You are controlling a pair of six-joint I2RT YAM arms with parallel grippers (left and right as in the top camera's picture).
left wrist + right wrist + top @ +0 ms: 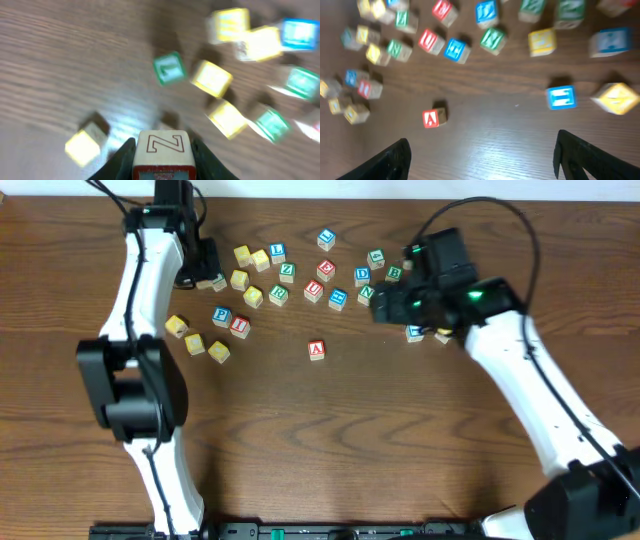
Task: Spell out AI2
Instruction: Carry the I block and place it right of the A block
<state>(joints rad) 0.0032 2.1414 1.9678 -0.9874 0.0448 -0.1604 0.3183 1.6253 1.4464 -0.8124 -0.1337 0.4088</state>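
Editor: Dark wood tabletop (320, 440), alphabet cubes strewn across its far half. What do we tell readers is going on?

Photographer: We say the spelling is at its pick-up stage. The left gripper (163, 156) is clamped on the held cube (161, 142) at the far left of the scatter. Its upper face carries an outlined figure we read as a 2, though it could be a Z. We cannot tell which from this angle, but the cube is off the wood.

Editor: And the other arm?

Photographer: The right gripper (482, 142) hovers over the right side of the scatter, jaws wide apart, nothing between them.

Editor: Where do we place the other characters?

Photographer: The A cube (317, 349) sits alone on open wood, nearer the arms than the rest, its red letter upright in our overhead view. What we read as the I cube (239, 325) lies to its left, well apart from it and just beside a blue-lettered cube (221, 315). No row of three exists yet.

Editor: What does the next move call for?

Photographer: In our judgement, the held cube is already lifted clear of the yellow cubes (239, 279) near it. It then goes to the open wood by the A and is set down printed face up, with a gap left between them for the I.
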